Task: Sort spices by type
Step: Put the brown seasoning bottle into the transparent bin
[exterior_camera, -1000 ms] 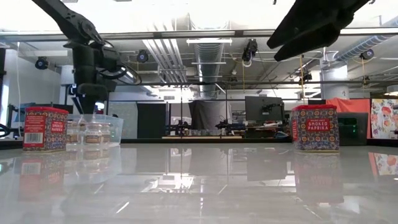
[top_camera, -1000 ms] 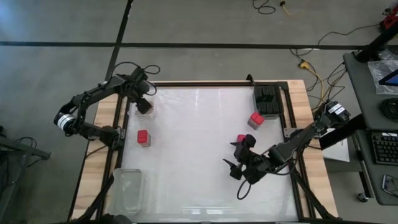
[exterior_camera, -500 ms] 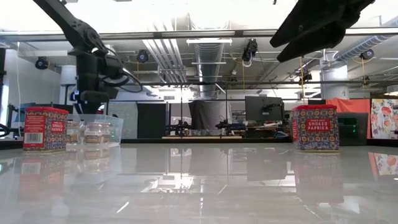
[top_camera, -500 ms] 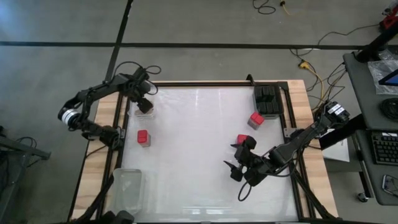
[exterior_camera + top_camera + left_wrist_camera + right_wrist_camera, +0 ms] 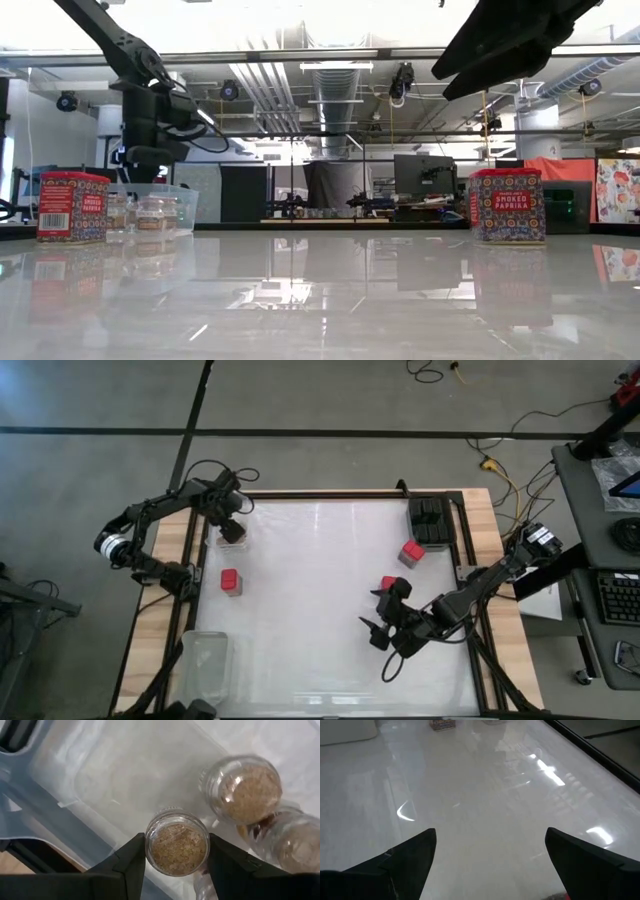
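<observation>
White and glossy, the table top (image 5: 320, 600) fills a wooden frame, with grey floor around it and an open workshop beyond in the low view.

At the far left corner sits a clear plastic tray (image 5: 233, 536) holding round tan-topped glass jars of spice (image 5: 152, 213). The left gripper (image 5: 176, 852) hangs right over this tray, and its two dark fingers (image 5: 131, 862) stand on either side of one such jar (image 5: 176, 849), whose tan contents show through the top. Whether the pads press on the glass or stand just off it cannot be told. Two more jars (image 5: 245, 787) lie just beside it in the same tray.

A red square-topped spice tin (image 5: 231, 581) stands alone on the table near the left edge, apart from the tray; its label reads smoked paprika in the low view (image 5: 72, 206). Two more red tins stand right of centre: one (image 5: 411, 552) just in front of a black compartmented holder (image 5: 430, 523) at the far right corner, the other (image 5: 388, 583) touching or just beside the right arm's wrist.

The right gripper (image 5: 378, 632) waits well above bare table near the right front, its fingers (image 5: 405, 860) spread wide with nothing between them. Another clear plastic tray (image 5: 205, 660) sits at the near left corner.
</observation>
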### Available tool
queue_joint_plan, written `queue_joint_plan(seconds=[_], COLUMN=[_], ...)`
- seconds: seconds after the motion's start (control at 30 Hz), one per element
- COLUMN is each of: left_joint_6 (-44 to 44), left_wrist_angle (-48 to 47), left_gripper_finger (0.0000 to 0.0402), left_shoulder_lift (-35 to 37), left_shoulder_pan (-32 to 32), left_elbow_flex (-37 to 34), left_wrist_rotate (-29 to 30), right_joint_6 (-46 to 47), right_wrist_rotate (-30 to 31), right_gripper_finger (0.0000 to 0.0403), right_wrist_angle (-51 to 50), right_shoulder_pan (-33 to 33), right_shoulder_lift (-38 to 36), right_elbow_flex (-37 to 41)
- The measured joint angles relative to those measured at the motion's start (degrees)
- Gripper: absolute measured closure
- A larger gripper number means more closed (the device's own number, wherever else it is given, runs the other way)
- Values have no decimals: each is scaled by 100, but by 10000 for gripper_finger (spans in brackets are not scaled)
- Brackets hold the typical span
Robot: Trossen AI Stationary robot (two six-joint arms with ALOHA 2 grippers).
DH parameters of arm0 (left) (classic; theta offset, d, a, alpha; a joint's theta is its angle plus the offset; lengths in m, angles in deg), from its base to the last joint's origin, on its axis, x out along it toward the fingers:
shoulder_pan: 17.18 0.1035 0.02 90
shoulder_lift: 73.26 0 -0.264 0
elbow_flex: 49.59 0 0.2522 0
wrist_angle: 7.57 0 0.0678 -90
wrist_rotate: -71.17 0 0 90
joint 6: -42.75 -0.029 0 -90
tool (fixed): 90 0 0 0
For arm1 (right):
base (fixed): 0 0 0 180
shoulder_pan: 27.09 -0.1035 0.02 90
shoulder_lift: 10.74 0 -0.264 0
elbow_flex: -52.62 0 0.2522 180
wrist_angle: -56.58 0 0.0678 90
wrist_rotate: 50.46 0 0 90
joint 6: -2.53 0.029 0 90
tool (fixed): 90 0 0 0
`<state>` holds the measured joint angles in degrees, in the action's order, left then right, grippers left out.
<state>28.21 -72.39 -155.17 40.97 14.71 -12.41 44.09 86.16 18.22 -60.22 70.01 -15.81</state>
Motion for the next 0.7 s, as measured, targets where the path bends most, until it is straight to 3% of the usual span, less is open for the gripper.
queue_joint_plan(seconds=[0.7], left_joint_6=[-87], left_wrist_angle=[-123], left_gripper_finger=[196], left_shoulder_lift=[0], left_shoulder_pan=[0], left_elbow_flex=[0], left_wrist_rotate=[-56], right_joint_6=[257], right_wrist_rotate=[-74], right_gripper_finger=[39], right_wrist_angle=[2], right_shoulder_pan=[-24], right_shoulder_lift=[-2], right_elbow_flex=[2])
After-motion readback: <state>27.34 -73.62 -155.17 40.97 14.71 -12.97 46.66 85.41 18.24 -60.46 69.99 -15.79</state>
